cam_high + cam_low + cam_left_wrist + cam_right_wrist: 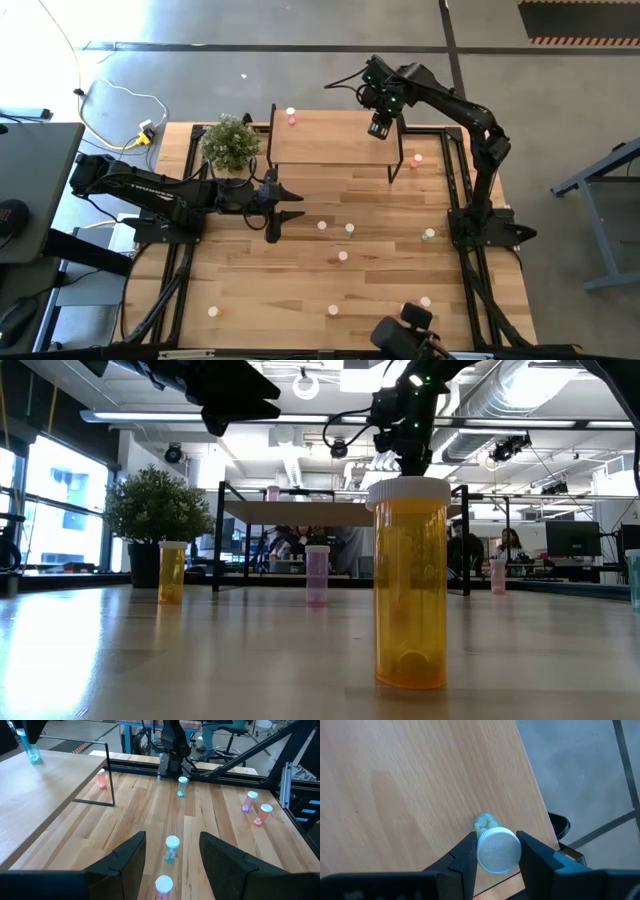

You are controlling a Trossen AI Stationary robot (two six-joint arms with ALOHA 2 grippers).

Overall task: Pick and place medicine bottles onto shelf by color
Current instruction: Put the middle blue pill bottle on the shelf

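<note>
The shelf (335,140) is a light-wood board on thin black legs at the table's far side. One pink bottle (291,117) stands on its far left corner. My right gripper (498,851) hangs over the shelf's right end (380,127), shut on a pale blue-green medicine bottle (485,823) with a white cap. My left gripper (172,834) is open and level above the table's left-middle (297,205), pointing right. Just beyond its fingers stand a pink bottle (163,886) and a blue-green bottle (172,847). Several more bottles stand about the table. My right gripper pinches the blue-green bottle by its white cap (498,851) between the two fingers, coming from above and pointing down. The bottle hangs upright below the fingers (33,750). Its base is at the shelf board; whether it touches the board I cannot tell.
A potted plant (230,143) stands left of the shelf. Loose bottles: pink (417,158) by the shelf's right leg, pale green (428,234) at the right, pink (343,257) mid-table, others along the near edge (213,311) (333,311) (425,301). An orange bottle (410,580) stands close to the low camera.
</note>
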